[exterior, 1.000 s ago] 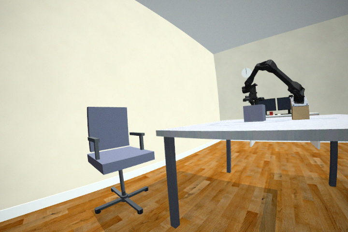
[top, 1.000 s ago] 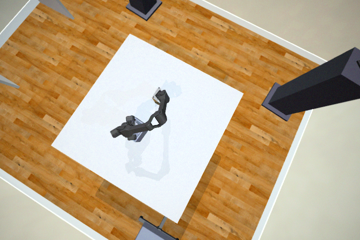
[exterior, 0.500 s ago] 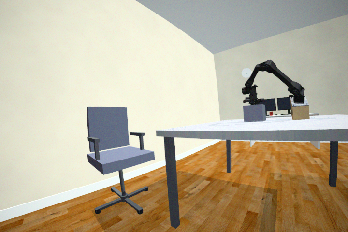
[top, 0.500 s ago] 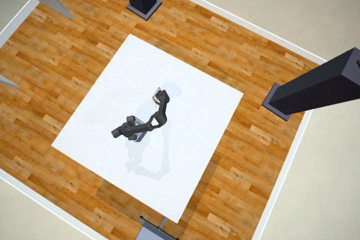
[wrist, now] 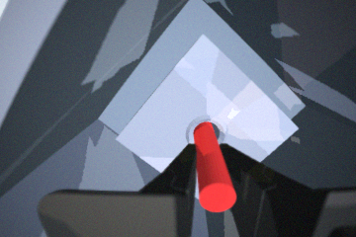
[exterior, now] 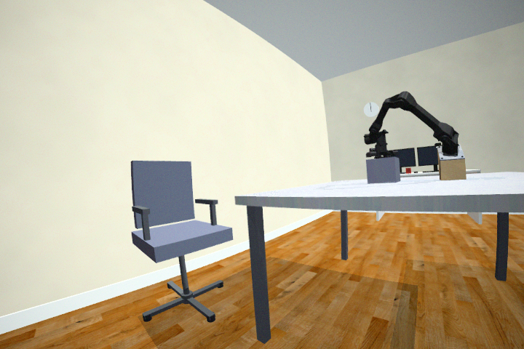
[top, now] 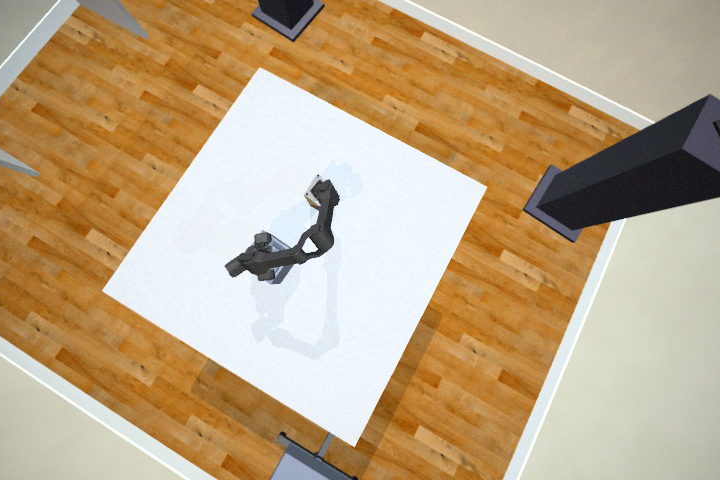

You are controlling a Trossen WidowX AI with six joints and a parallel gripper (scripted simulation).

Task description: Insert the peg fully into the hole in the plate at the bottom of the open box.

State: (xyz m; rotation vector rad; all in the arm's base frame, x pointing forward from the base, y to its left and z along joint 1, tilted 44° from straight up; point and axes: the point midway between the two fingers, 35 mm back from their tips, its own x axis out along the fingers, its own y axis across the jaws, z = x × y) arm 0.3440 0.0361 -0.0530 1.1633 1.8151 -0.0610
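In the wrist view my gripper (wrist: 207, 150) is shut on the red peg (wrist: 212, 165), which points down into the open grey box. The peg's far tip sits at the round hole (wrist: 206, 129) in the pale plate (wrist: 206, 118) on the box floor; how deep it is in the hole I cannot tell. The dark box walls fill the view around the plate. In the exterior view the gripper (exterior: 378, 155) reaches down into the top of the grey box (exterior: 383, 170). From above, the arm's wrist (top: 262, 243) covers the box (top: 281, 248).
The arm's base stands on a tan block (exterior: 452, 169) on the white table (exterior: 394, 191). A grey office chair (exterior: 172, 222) stands on the wood floor to the left. Dark monitors (exterior: 415, 157) sit behind the box.
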